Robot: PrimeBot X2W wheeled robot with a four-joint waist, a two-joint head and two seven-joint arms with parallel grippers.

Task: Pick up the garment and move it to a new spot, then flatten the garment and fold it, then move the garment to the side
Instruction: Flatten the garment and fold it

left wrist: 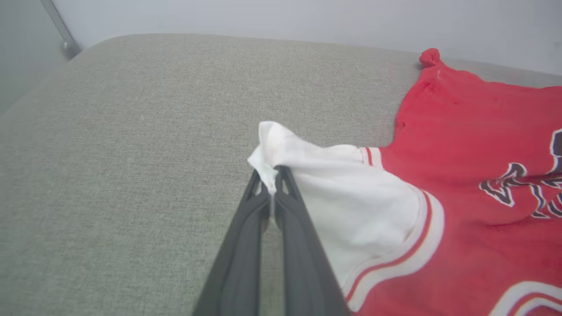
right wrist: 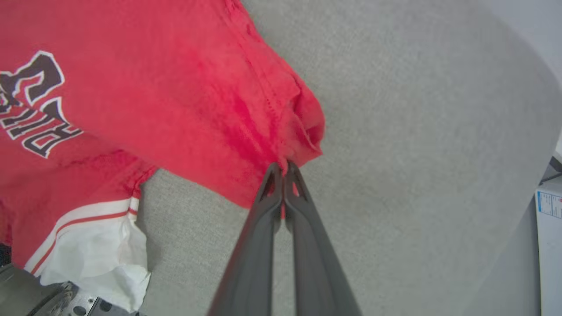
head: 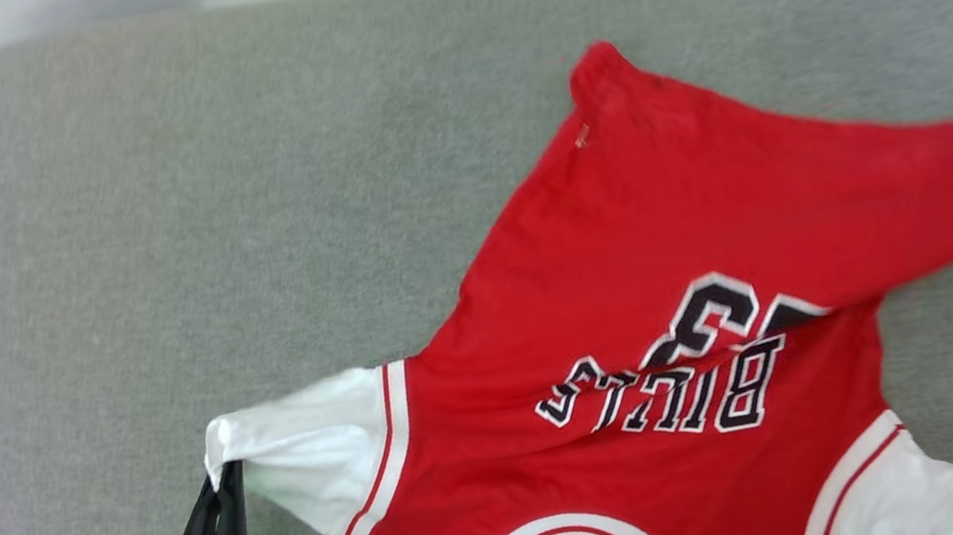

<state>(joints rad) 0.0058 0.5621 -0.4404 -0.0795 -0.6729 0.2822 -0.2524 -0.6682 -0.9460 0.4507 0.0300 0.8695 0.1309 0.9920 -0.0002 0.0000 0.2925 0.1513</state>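
**Shirt (head: 649,258) pinched at two ends**

Red shirt lies center-right on grey cushion (head: 139,217). Left end effector (left wrist: 274,177) clamps white sleeve tip, lower left; right end effector (right wrist: 285,169) clamps red hem corner, right edge.

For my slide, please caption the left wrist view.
Left gripper shut on the white sleeve of a red T-shirt, grey cushion beneath.
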